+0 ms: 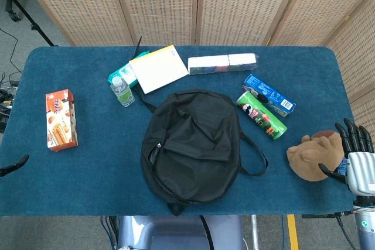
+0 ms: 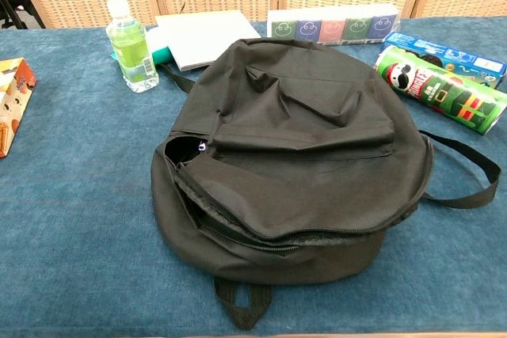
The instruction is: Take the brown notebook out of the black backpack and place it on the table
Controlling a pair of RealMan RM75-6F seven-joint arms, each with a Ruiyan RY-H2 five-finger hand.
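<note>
The black backpack [image 1: 192, 144] lies flat in the middle of the blue table [image 1: 88, 180]. In the chest view the backpack [image 2: 301, 140] has its main zipper partly undone along the near edge, leaving a dark gap [image 2: 238, 223]. No brown notebook shows in either view. My right hand [image 1: 355, 155] hovers at the table's right front corner with fingers spread, holding nothing, its thumb close to a brown plush toy [image 1: 313, 155]. Of my left hand only a dark tip [image 1: 14, 165] shows at the left edge. The chest view shows neither hand.
An orange snack box [image 1: 60, 119] lies at the left. Behind the backpack are a water bottle [image 1: 122, 91], a white and yellow pad [image 1: 158, 68] and a row of tissue packs [image 1: 222, 64]. To its right lie a green chip can [image 1: 262, 114] and a blue biscuit box [image 1: 269, 95].
</note>
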